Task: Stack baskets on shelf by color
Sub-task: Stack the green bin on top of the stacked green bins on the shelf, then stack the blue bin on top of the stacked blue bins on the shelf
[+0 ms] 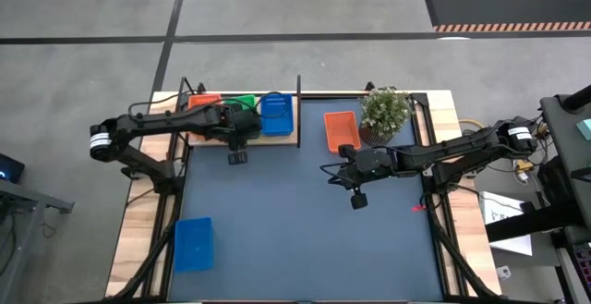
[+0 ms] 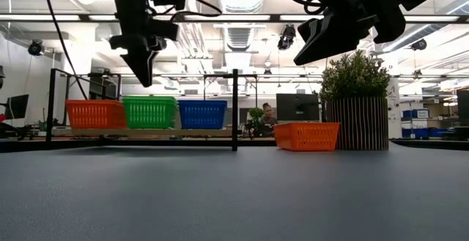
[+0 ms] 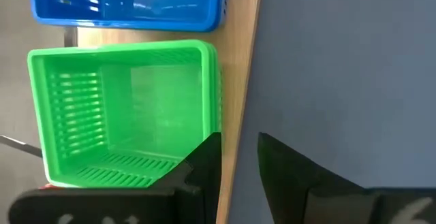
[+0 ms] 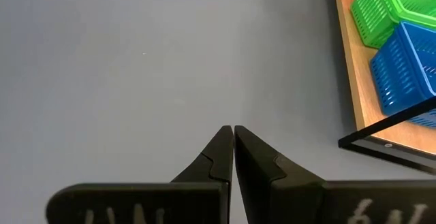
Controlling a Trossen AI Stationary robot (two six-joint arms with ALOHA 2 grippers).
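**Four baskets on shelf, two left on mat**

Red-orange [image 1: 203,102] basket, two nested green [image 1: 242,102] ones and blue basket [image 1: 276,114] were seen side by side on the shelf [image 1: 288,140]. Left gripper [image 3: 238,157] was held slightly parted, empty, above the green ones. Right gripper [image 4: 233,146] was closed, empty, over the mat [image 1: 305,230]. An orange basket [image 1: 341,130] sat beside the plant [image 1: 385,112]; another blue basket [image 1: 193,243] lay well apart.

The high view looks straight down on the whole mat [image 1: 305,221]. The low view sits at mat level, facing the shelf [image 2: 146,132] and the room beyond. The left wrist view hangs close above the green baskets [image 3: 122,112]. The right wrist view looks across bare mat toward that same shelf.
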